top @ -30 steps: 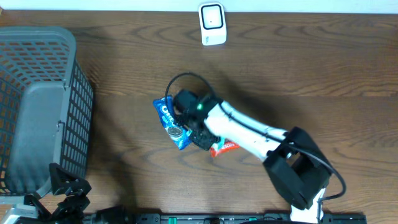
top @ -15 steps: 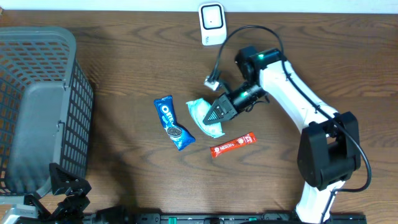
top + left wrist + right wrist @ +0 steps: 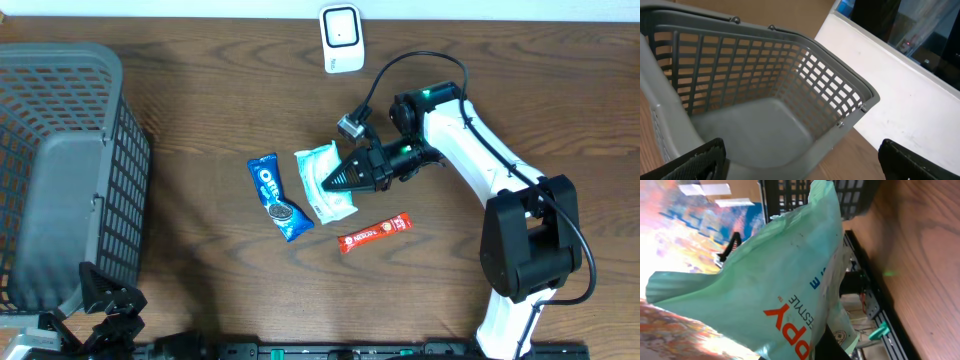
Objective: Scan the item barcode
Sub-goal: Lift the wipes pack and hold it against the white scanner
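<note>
The right gripper [image 3: 332, 181] was seen above the middle of the wooden table [image 3: 200, 100], and its fingers were pressed together on one edge of the pale green packet [image 3: 335, 205]. In the right wrist view this packet [image 3: 790, 280] filled most of the frame, with orange and blue letters printed on it; the fingers themselves were almost fully hidden behind it. The packet was lifted clear of the table.

The packet was held well above the level of the blue Oreo packet [image 3: 278, 196], which lay flat on its left in the overhead view. A red stick sachet [image 3: 375, 232] lay near, closer to the front edge. The white scanner [image 3: 341, 38] stood at the far edge of the table, well apart from the held packet.

The left gripper [image 3: 801, 145] was kept at the near left corner, its fingers spread wide with nothing between them, and it was turned toward the inside of the grey basket [image 3: 850, 85].
</note>
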